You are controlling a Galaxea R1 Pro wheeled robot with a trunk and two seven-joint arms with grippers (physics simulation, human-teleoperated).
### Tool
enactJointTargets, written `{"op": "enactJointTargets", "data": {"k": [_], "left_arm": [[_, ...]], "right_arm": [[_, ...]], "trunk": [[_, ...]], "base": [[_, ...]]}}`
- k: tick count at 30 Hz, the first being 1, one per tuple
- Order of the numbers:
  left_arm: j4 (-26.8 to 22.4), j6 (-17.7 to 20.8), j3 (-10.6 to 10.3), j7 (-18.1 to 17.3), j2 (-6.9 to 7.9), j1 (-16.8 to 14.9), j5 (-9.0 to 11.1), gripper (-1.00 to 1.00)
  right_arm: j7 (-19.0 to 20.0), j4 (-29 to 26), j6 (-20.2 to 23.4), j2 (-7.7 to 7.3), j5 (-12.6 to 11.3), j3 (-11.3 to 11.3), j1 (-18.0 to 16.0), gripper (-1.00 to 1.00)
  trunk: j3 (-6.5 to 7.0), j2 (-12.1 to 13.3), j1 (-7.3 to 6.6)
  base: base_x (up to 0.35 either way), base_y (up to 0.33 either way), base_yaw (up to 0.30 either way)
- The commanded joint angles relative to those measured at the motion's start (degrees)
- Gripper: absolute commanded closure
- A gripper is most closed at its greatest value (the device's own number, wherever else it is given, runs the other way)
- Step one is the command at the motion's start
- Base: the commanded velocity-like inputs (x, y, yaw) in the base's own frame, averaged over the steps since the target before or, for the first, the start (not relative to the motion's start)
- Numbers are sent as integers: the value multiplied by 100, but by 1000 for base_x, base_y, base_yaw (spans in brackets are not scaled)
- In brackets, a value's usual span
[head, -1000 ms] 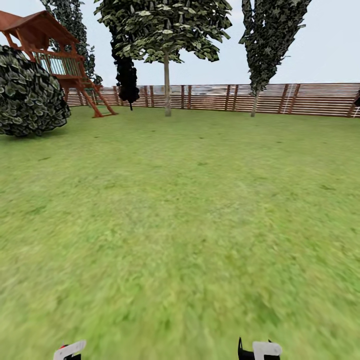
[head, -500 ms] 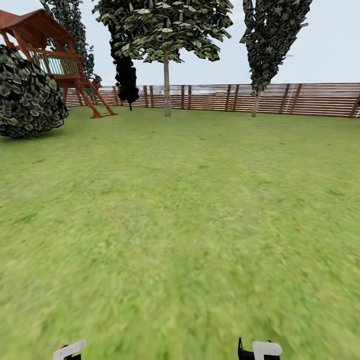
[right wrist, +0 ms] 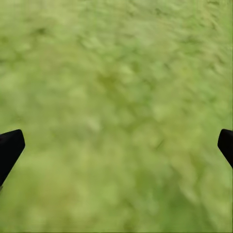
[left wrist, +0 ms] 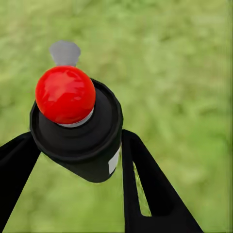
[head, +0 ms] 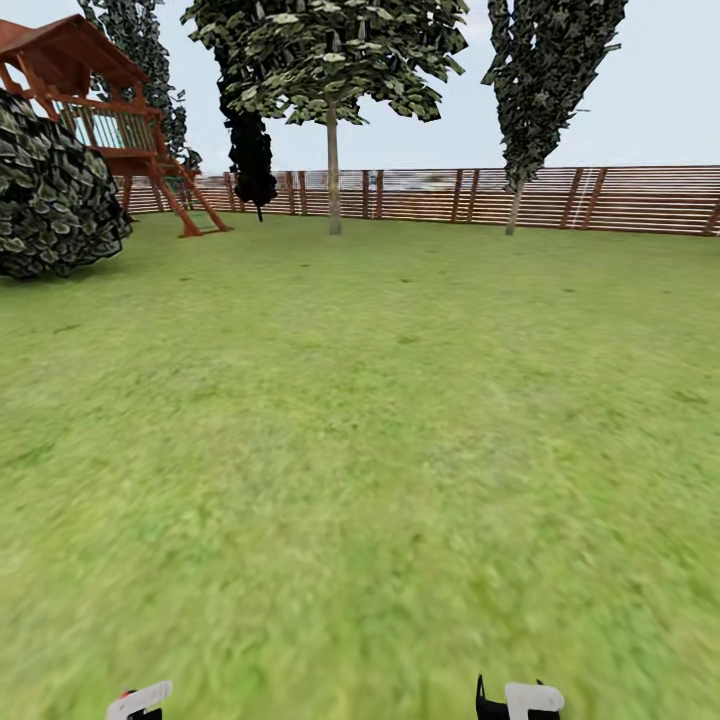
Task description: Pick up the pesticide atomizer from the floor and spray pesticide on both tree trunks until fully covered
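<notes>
The whole head view has spread a little outward since a second ago, the bush and playhouse nearer the picture's edge: the camera has moved forward, not the things. The lawn point(head: 380, 420) spreads wide to a brown slat fence point(head: 620, 198) at the far side. Before the fence stand a pale-trunked tree point(head: 333, 150) near the middle, a narrow one point(head: 540, 90) to its right and a black-leaved one point(head: 250, 150) to its left. A round bush point(head: 55, 195) sits at far left, with a red wooden playhouse point(head: 100, 110) behind it. The left tool point(left wrist: 77, 165) holds the atomizer point(left wrist: 80, 141) between its black fingers point(left wrist: 145, 189), the red top point(left wrist: 65, 94) showing, over grass. The right tool point(right wrist: 116, 145) is wide apart, nothing between its fingertips point(right wrist: 9, 148), above grass. Both tools' white tips peek in at the head view's lower edge.
</notes>
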Motion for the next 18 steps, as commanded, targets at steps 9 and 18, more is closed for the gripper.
{"op": "enactJointTargets", "data": {"k": [9,18], "left_arm": [[7,-21,42,13,1,-5,-61,100],[7,-21,42,13,1,-5,-61,100]], "right_arm": [[-37,4,-6,1,57,-34,-3,-100],[-37,4,-6,1,60,-34,-3,-100]], "trunk": [[-5,-2,3],[-5,-2,3]], "base": [[338,0,0],[338,0,0]]}}
